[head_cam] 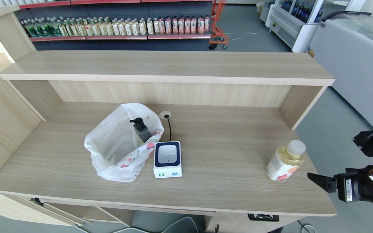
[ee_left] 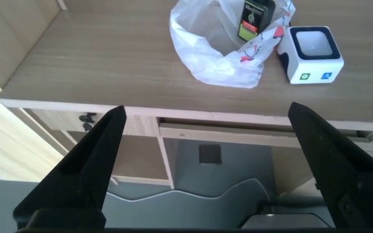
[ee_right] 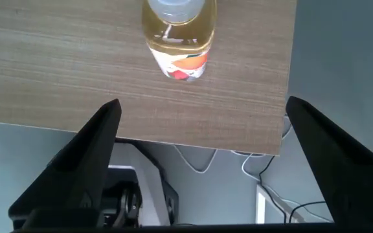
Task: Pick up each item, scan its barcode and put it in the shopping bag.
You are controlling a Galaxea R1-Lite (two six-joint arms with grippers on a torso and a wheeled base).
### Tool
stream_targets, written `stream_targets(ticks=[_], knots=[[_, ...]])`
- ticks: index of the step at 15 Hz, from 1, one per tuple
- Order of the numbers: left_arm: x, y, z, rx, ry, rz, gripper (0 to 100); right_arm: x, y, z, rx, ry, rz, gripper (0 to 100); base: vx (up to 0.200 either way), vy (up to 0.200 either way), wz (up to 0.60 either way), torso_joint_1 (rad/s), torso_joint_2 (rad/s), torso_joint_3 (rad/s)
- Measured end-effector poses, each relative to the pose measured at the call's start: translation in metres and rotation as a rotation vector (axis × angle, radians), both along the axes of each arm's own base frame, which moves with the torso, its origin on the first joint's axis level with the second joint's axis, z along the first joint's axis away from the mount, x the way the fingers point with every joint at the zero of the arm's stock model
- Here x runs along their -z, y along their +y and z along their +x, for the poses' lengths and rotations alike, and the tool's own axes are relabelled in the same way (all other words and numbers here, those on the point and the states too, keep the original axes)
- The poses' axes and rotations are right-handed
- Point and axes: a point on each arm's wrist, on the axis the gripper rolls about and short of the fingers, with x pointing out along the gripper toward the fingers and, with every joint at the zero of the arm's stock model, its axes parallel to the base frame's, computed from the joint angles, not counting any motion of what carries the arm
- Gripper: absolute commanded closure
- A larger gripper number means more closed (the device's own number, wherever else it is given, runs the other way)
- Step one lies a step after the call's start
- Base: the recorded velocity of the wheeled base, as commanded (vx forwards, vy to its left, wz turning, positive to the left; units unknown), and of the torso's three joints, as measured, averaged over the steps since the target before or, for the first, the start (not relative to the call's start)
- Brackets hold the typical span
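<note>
The pale yellow plastic drink bottle with white cap (head_cam: 285, 160) stood upright on the light wooden counter (head_cam: 225, 145), at 3 o'clock from the white box scanner (head_cam: 167, 159). The right gripper (ee_right: 203, 107) hung at the bottle's 4 o'clock, fingers (ee_right: 83, 155) apart and empty. I think it should clamp the body low and level, keeping the label uncovered for scanning. The left gripper (ee_left: 207, 110) was spread too.

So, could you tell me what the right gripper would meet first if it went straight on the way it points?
Most likely the drink bottle: it stands ahead of the open right gripper, slightly off centre, with nothing between them. Its height relative to the gripper is hard to judge.
</note>
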Motion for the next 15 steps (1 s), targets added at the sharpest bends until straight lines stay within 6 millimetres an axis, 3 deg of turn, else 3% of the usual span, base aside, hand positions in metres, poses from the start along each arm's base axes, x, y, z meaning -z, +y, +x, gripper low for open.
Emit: stream_targets(ticks=[7, 15], knots=[[0.0, 0.0, 0.0, 0.001, 0.0, 0.001, 0, 0.018, 0.002, -0.014, -0.126, 0.068, 0.064, 0, 0.0, 0.0, 0.0, 0.0, 0.0, 0.0], [0.0, 0.0, 0.0, 0.0, 0.0, 0.001, 0, 0.019, 0.004, -0.003, -0.114, 0.017, 0.059, 0, 0.0, 0.0, 0.0, 0.0, 0.0, 0.0]])
